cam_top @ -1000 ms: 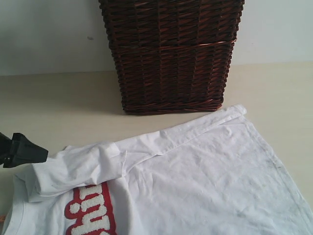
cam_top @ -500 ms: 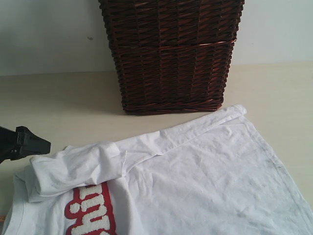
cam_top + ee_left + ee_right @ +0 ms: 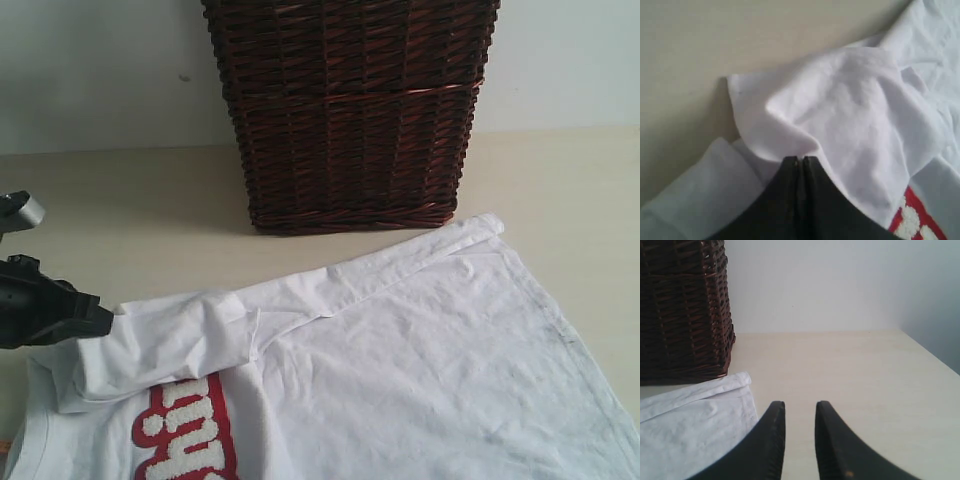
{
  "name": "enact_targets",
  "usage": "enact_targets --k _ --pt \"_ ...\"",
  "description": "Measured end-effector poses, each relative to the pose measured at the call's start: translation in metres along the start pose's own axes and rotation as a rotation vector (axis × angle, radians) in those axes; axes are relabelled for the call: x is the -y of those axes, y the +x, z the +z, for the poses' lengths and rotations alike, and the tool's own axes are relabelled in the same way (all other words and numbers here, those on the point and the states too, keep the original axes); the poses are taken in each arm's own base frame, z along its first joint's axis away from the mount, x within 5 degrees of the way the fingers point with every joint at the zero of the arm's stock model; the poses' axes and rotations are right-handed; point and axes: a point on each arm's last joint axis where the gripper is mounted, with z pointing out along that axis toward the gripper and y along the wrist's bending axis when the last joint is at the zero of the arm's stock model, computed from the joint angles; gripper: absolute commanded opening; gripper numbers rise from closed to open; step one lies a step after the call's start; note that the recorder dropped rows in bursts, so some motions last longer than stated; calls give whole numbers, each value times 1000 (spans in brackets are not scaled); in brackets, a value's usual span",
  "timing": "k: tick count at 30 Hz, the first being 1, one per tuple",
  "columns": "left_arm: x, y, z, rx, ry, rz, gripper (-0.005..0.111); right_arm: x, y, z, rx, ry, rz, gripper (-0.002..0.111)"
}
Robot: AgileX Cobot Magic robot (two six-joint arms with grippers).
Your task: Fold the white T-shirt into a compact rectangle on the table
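1. Garment position. The white T-shirt lies flat on the desk, chest side up. In the exterior view it fills the area from 6 o'clock round to 4 o'clock. The red band of white letters sits at 7 o'clock. One sleeve is folded in over the body and points toward 9 o'clock. The far hem corner reaches toward 2 o'clock. A dark wicker basket stands on the desk at 12 o'clock of the garment, just beside its upper edge. Grey smudges mark the cloth near the 4 o'clock edge.

2. Left claw. The left claw enters the exterior view at 9 o'clock, low over the desk. Its tip touches the outer end of the folded sleeve, which extends from it toward 3 o'clock. The left wrist view shows the claw clenched, jaws pressed together, with a raised ridge of sleeve cloth drawn into the tips. The rest of the sleeve spreads out beyond the tips, and the red band shows at one side.

3. Right claw. The right claw is released: the jaws stand a little apart with nothing between them. It hangs above bare desk. The hem corner lies near one jaw, apart from it, with the basket beyond.
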Motion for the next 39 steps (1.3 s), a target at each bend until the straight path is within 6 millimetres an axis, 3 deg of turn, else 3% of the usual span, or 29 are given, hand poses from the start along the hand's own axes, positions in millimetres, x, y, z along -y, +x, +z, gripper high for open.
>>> enact_targets --k 6,16,23,32,35,39 --pt "1 -11 -5 55 -19 -10 0 0 0 0 0 0 0 23" --pt "-2 -64 -22 300 -98 33 0 0 0 0 0 0 0 23" --pt "-21 -86 -3 329 -160 124 0 0 0 0 0 0 0 23" --pt "-52 -113 30 307 -252 120 1 0 0 0 0 0 0 23" --pt "-59 -118 40 301 -258 117 14 0 0 0 0 0 0 23" --pt "-66 -117 50 282 -260 108 52 0 0 0 0 0 0 23"
